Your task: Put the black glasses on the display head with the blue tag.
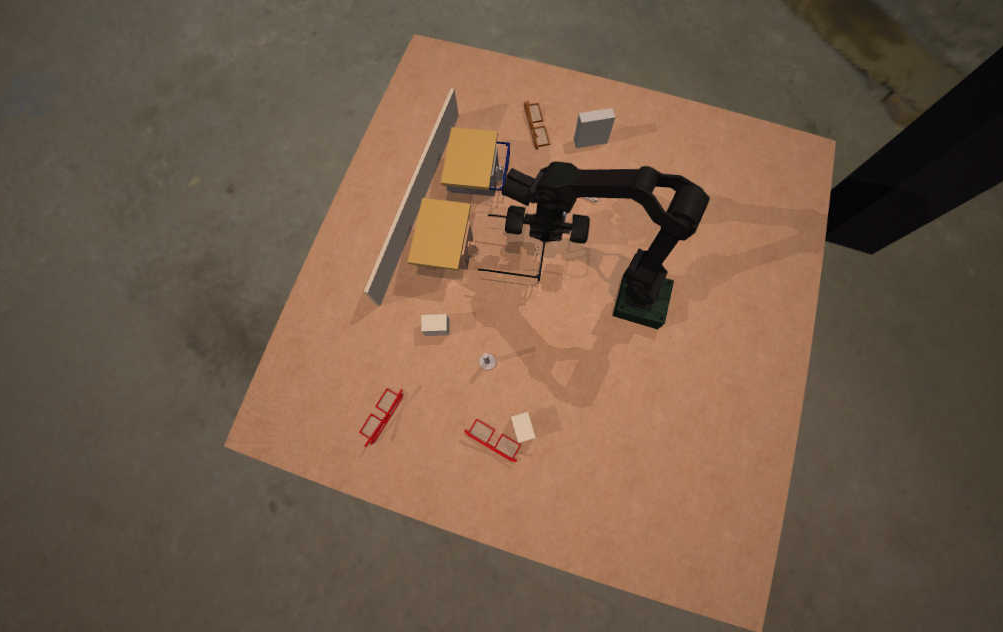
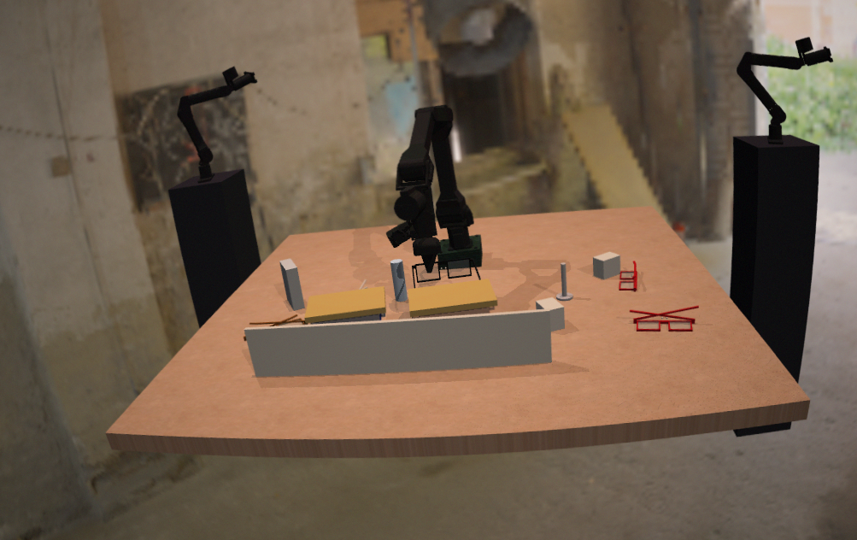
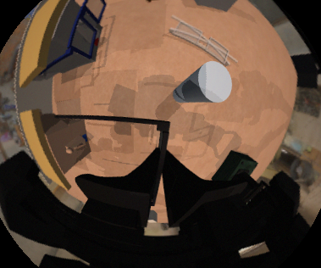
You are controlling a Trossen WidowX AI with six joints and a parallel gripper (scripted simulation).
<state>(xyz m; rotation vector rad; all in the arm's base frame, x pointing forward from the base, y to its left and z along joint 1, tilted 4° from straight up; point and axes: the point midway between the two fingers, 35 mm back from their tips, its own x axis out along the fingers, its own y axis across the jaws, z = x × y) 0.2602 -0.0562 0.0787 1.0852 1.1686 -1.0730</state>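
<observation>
My gripper is shut on the front frame of the black glasses and holds them above the table. Their temples point towards the yellow-topped head, with the temple tips a little in front of its face. A blue tag shows on that face, beside the nose. The other head wears blue glasses and has a red tag. The black glasses' far side is partly hidden by the gripper.
A long grey wall stands behind both heads. A grey cylinder and white glasses are near the gripper. Brown glasses, a grey block, a peg stand and red glasses are farther off.
</observation>
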